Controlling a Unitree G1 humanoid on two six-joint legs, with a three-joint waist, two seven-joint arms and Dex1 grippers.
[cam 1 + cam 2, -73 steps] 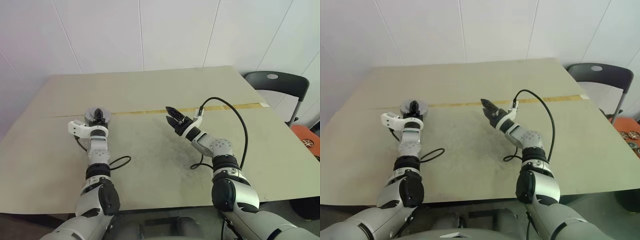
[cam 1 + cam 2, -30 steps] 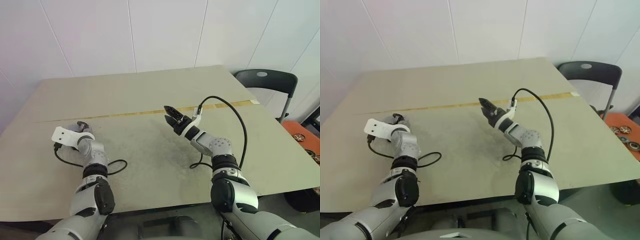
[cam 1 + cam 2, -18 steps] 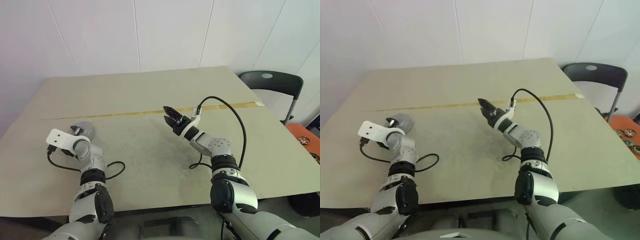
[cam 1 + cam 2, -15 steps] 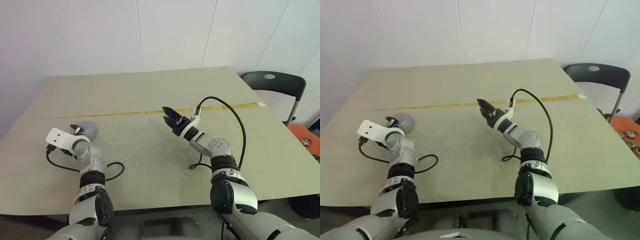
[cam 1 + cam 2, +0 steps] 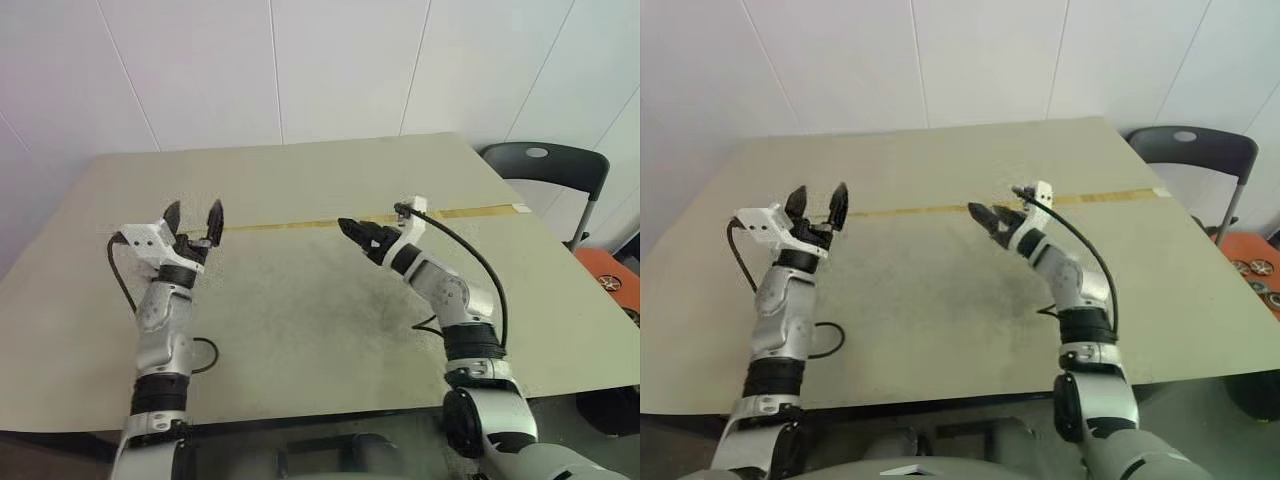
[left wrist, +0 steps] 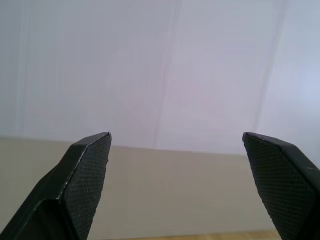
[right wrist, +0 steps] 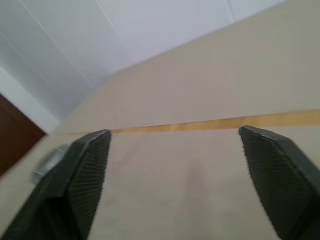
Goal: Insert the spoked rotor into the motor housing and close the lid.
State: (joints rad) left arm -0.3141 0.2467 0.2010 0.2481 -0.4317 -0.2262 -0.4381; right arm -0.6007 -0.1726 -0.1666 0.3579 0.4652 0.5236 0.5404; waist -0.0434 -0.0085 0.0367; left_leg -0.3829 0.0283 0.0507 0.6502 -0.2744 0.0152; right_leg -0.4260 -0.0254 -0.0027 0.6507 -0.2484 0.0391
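My left gripper (image 5: 193, 218) is raised above the table's left side, open and empty, pointing forward and up; its fingers (image 6: 85, 180) frame the white wall. Over the table's middle, my right gripper (image 5: 360, 236) hovers level and points left, open with nothing between its fingers (image 7: 80, 175). In the right wrist view a small blurred grey thing (image 7: 50, 161) lies on the table far off; I cannot tell which part it is. The other parts are hidden or out of view.
The beige table (image 5: 300, 310) has a yellow tape line (image 5: 290, 224) across it. A black cable (image 5: 478, 268) loops from my right wrist. A dark chair (image 5: 545, 165) stands at the right, with an orange object (image 5: 620, 280) on the floor beside it.
My left gripper has lifted off the table beside a grey disc and swung up and right; the disc is now hidden in the eye views. My right gripper rolled, shifted slightly right and opened wider.
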